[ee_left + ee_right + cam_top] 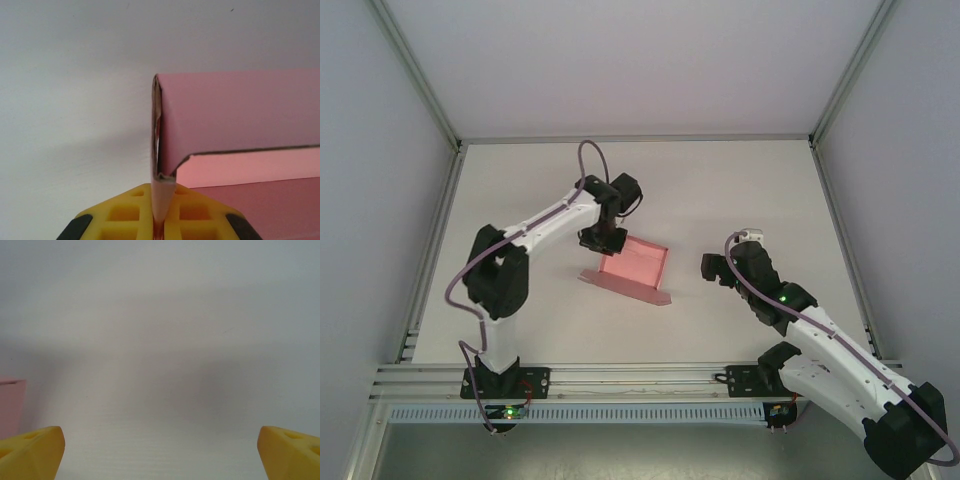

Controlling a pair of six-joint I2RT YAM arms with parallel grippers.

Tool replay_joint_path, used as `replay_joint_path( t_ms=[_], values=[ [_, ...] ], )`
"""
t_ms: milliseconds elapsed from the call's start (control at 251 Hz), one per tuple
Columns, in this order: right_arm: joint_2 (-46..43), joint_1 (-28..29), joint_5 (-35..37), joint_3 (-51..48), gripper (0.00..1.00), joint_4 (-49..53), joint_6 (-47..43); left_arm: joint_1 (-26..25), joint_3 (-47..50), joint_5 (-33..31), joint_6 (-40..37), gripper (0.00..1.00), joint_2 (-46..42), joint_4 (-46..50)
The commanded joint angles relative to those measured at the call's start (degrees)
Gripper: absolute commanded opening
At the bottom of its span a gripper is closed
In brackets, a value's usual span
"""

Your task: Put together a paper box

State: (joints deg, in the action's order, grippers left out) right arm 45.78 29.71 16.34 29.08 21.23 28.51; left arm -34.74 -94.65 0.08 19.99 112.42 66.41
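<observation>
Top view: left gripper (601,242) is down at the far-left corner of the paper box (638,262). Box is pink, an open tray shape on the white table (740,180), with one long flap lying flat on the side toward the arm bases. The box stretches off to the right of the left jaws. Can't tell the jaw gap from up here. Right gripper (713,268) sits apart from the box, which is to the left of its jaws with bare table in between. Can't tell its jaw state from above either.

Left wrist: yellow fingers (125,215) are pressed together on a thin upright pink wall, and the card edge runs straight up from between the tips. The rest of the paper box (240,110) opens to the right of the jaws: a standing wall beyond, a lighter panel below it, a darker surface at bottom right. Left of the jaws is table.

Right wrist: right gripper (160,455) jaws are spread wide, a yellow tip at each bottom corner, table between them. A sliver of the paper box (11,407) shows at far left, beyond the left tip and not touching it.
</observation>
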Motion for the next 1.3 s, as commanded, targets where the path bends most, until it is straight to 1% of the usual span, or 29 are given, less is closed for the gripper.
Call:
replay_joint_path(
  t_ms=[0, 164, 188, 283, 363, 415, 431, 495, 682, 730, 762, 782, 798, 926, 1026, 1117, 1181, 1297],
  values=[
    [-0.71, -0.55, 1.54, -0.61, 0.98, -0.49, -0.96, 0.7, -5.58, -3.16, -5.1, 0.09, 4.51, 9.21],
    [-0.68, -0.55, 1.77, -0.88, 0.98, -0.66, -1.53, 0.69, -12.55, -7.4, -7.43, 0.09, 11.85, 13.24],
    [-0.65, -0.61, 1.77, -0.87, 0.98, -0.62, -1.62, 0.69, -13.26, -7.83, -7.47, 0.1, 12.6, 13.59],
    [-0.69, -0.62, 1.84, -0.96, 0.98, -0.8, -1.71, 0.68, -15.24, -7.94, -7.89, 0.22, 14.46, 14.16],
    [-0.59, -0.58, 1.67, -0.99, 0.98, -0.84, -1.82, 0.72, -15.93, -7.66, -8.29, 0.35, 14.49, 13.78],
    [-0.52, -0.62, 1.54, -0.99, 0.98, -0.96, -2.03, 0.64, -16.5, -7.51, -8.55, 0.48, 14.22, 13.74],
    [-0.51, -0.6, 1.46, -1.05, 0.98, -1.04, -2.08, 0.67, -16.7, -7.45, -8.56, 0.5, 14.11, 13.67],
    [-0.38, -0.61, 0.9, -1.04, 0.98, -1.48, -2.63, 0.65, -17.42, -7.0, -8.73, 0.57, 13.5, 13.35],
    [-1.58, -0.62, -2.61, -1.72, 0.98, -4.22, -5.9, 0.62, -17.97, -5.28, -9.17, 0.7, 8.82, 9.81],
    [-2.06, -0.62, -4.63, -2.35, 0.98, -6.2, -7.59, 0.48, -17.19, -4.56, -8.98, 0.74, 6.63, 8.0],
    [-2.23, -0.62, -6.29, -2.74, 0.98, -7.7, -8.83, 0.46, -16.42, -4.14, -8.87, 0.87, 4.94, 6.71],
    [-2.22, -0.55, -7.44, -2.96, 0.98, -8.59, -9.35, 0.45, -15.72, -3.89, -8.73, 0.98, 3.76, 5.77],
    [-2.2, -0.45, -8.37, -3.05, 0.98, -9.24, -9.78, 0.46, -15.11, -3.78, -8.61, 1.0, 2.76, 4.98],
    [0.8, -0.27, -14.3, -2.43, 0.98, -12.79, -11.9, 0.14, -7.05, -5.25, -6.37, 1.0, -8.11, -2.93],
    [6.76, 0.75, -16.28, 1.19, 0.98, -13.81, -14.22, 0.14, 2.2, -9.74, -2.34, 1.0, -19.57, -9.41],
    [14.96, 2.46, -17.31, 6.81, 0.98, -14.27, -18.89, 0.14, 14.2, -15.04, 3.25, 1.0, -30.75, -14.65],
    [21.95, 3.64, -18.7, 11.98, 0.98, -13.39, -23.39, 0.16, 23.91, -17.12, 7.77, 1.0, -38.22, -18.27],
    [35.51, 6.27, -21.31, 24.25, 0.98, -7.04, -36.35, 0.12, 37.57, -19.91, 13.2, 1.0, -50.87, -20.88]
  ],
)
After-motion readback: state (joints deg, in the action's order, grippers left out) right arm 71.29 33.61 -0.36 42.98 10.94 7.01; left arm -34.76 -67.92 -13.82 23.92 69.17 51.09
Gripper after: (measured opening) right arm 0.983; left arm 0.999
